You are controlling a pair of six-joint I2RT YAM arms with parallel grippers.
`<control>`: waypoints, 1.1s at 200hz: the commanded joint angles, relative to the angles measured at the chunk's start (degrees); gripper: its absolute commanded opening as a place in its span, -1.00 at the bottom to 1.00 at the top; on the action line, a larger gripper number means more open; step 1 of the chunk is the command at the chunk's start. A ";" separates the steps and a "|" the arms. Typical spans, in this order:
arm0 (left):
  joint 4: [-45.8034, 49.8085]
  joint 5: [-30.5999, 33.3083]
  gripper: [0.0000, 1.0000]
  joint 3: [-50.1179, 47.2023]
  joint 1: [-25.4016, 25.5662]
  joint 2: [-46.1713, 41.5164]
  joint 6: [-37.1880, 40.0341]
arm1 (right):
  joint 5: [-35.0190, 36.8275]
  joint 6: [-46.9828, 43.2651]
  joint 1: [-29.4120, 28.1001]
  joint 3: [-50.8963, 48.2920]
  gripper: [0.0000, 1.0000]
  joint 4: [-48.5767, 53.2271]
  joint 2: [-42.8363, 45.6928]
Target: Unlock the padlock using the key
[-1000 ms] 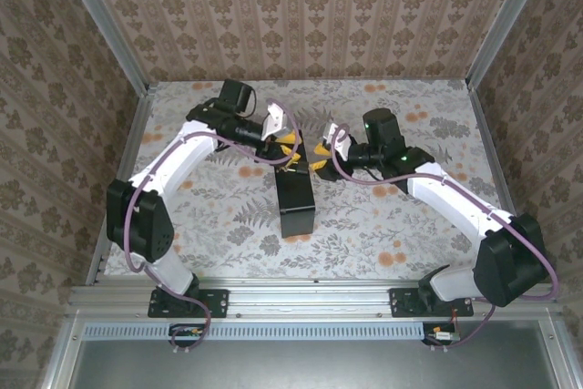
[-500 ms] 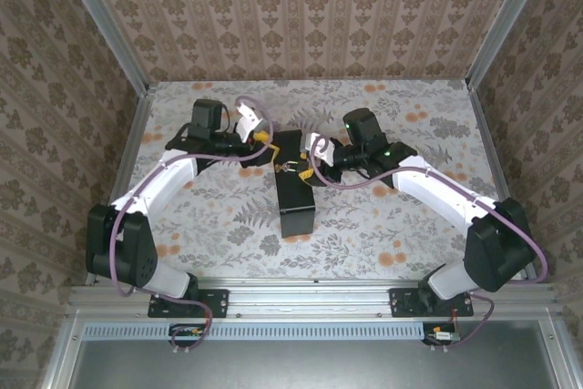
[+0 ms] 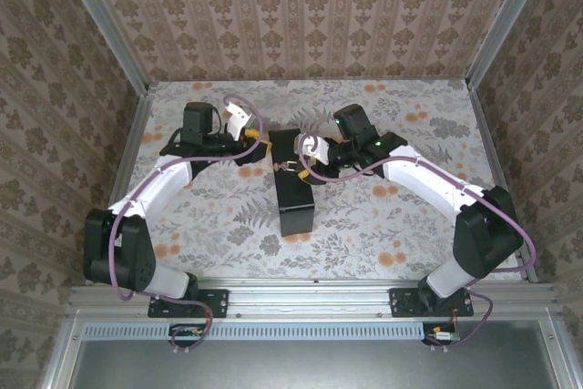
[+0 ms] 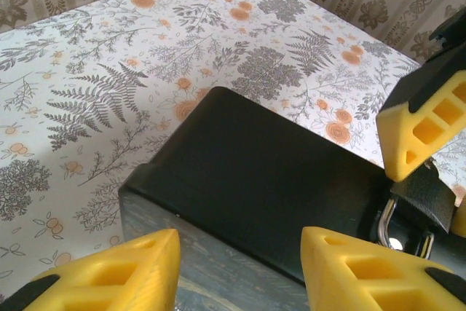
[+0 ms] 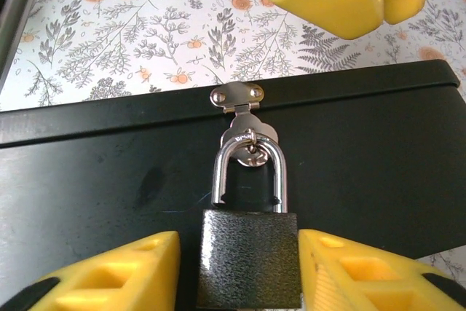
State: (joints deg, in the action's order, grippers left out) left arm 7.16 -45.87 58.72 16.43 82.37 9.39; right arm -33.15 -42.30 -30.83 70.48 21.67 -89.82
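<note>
A tabletop point(image 3: 392, 225) covered in a pale print of grey ferns and orange flowers is enclosed on three sides by walls point(image 3: 301, 15) of beige striped damask wallpaper. Aluminium posts point(image 3: 102, 20) rise from its far corners, and a metal rail point(image 3: 310, 296) runs along its near edge. The light is even.

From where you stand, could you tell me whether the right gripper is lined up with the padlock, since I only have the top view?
Observer: Yes, the right gripper is open, with one finger on each side of the padlock body.
Operator: Thank you; is the shackle closed?
Observer: No, the shackle has popped up from the body, and it hangs through the hasp on the box.
Operator: And the left gripper, please?
Observer: The left gripper is open and empty, aimed at the box.
</note>
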 commanded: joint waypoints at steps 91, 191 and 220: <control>0.11 -0.96 -0.10 -0.28 1.18 -0.80 -1.05 | 1.73 12.39 0.02 7.34 -0.49 5.61 -3.34; 1.89 3.56 -0.13 -2.29 1.86 -4.63 -3.01 | -13.11 39.70 3.67 8.98 -0.42 10.16 -3.55; 1.51 4.03 -0.12 -2.96 1.59 -5.79 -3.07 | -2.22 26.19 0.78 1.08 -0.06 5.16 3.84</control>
State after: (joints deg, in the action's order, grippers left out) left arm 8.10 -42.89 56.45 18.06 78.54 7.27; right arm -42.13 -9.04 -27.62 76.51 29.80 -92.25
